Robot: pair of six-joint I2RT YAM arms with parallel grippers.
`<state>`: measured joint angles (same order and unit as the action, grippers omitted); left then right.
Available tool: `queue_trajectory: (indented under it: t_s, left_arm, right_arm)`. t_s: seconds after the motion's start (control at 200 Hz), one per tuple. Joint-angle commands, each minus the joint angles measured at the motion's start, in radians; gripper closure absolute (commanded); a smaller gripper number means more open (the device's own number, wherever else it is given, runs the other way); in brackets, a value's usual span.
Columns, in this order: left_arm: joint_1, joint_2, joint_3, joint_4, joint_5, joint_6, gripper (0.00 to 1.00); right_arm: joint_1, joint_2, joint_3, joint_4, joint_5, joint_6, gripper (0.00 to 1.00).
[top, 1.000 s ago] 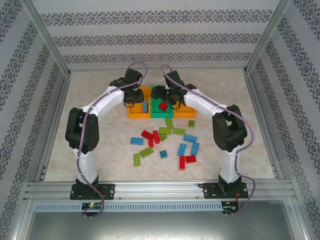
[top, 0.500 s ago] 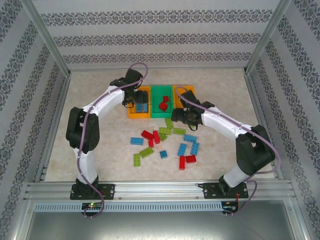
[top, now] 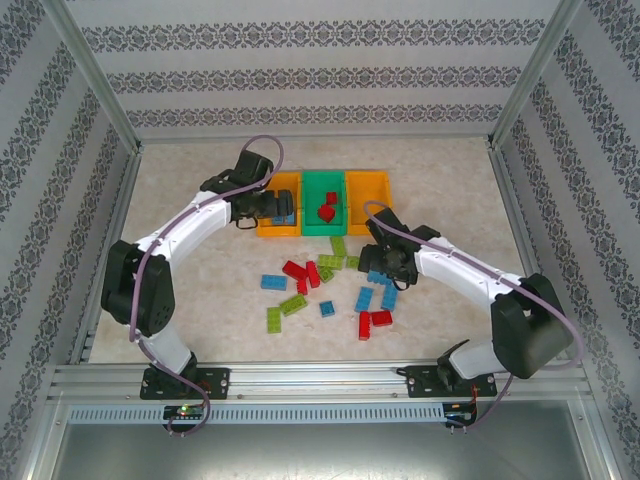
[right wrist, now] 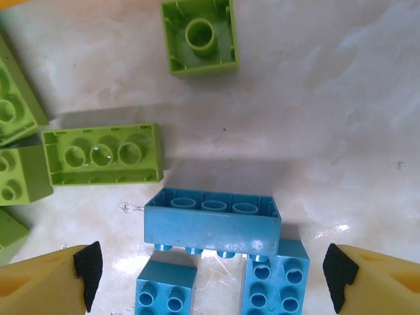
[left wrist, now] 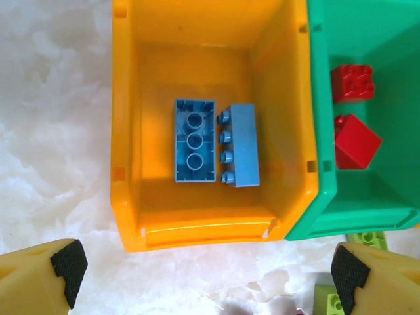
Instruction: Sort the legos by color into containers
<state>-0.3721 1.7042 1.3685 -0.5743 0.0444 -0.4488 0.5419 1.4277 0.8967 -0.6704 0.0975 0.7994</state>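
Observation:
Three containers stand in a row: a left orange bin [top: 285,231], a green bin [top: 311,205] and a right orange bin [top: 368,190]. The left orange bin [left wrist: 131,131] holds two blue legos [left wrist: 216,143]. Two red legos [left wrist: 353,125] lie in the green bin [left wrist: 318,98]. My left gripper [top: 266,211] hovers open at that orange bin's near-left edge, its pads [left wrist: 69,268] empty. Red, blue and lime legos [top: 330,285] are scattered in front of the bins. My right gripper [top: 386,272] hangs open over a cluster of blue legos [right wrist: 211,223], touching none.
Lime legos [right wrist: 102,155] lie just beyond the blue cluster, with another [right wrist: 200,36] further off. Metal frame posts and patterned walls enclose the table [top: 180,200]. Bare tabletop lies left of the left bin and right of the scattered bricks.
My right gripper left the green bin and swung toward the near side, stopping above the blue legos. My left arm stayed at the left orange bin.

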Motion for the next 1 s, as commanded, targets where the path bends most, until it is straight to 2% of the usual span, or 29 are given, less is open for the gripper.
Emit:
queue_trajectory:
  t_s: [0.0,0.225,0.385,0.505,0.819,0.994]
  left_arm:
    - [-0.007,-0.021,-0.015,0.031,-0.016,-0.011,0.02]
    - [-0.007,-0.059,-0.058,0.062,-0.021,-0.013,0.01]
    - [-0.007,-0.064,-0.068,0.051,-0.027,-0.014,0.01]
    - [-0.007,-0.063,-0.073,0.049,-0.029,-0.016,0.01]
    - [-0.007,-0.066,-0.08,0.045,-0.038,-0.021,0.01]
    - [-0.008,-0.076,-0.086,0.026,-0.062,-0.014,0.01]
  right_arm:
    - [0.017,0.039,-0.01,0.006,-0.002,0.047,0.09]
    - [0.041,0.145,0.035,0.017,0.001,0.05,0.09]
    - [0.041,0.179,0.039,0.018,0.001,0.05,0.13]
    - [0.041,0.181,0.038,0.021,0.012,0.05,0.17]
    - [0.036,0.18,0.035,0.014,0.043,0.034,0.38]
    - [0.067,0.146,0.073,-0.008,0.068,0.003,0.4]
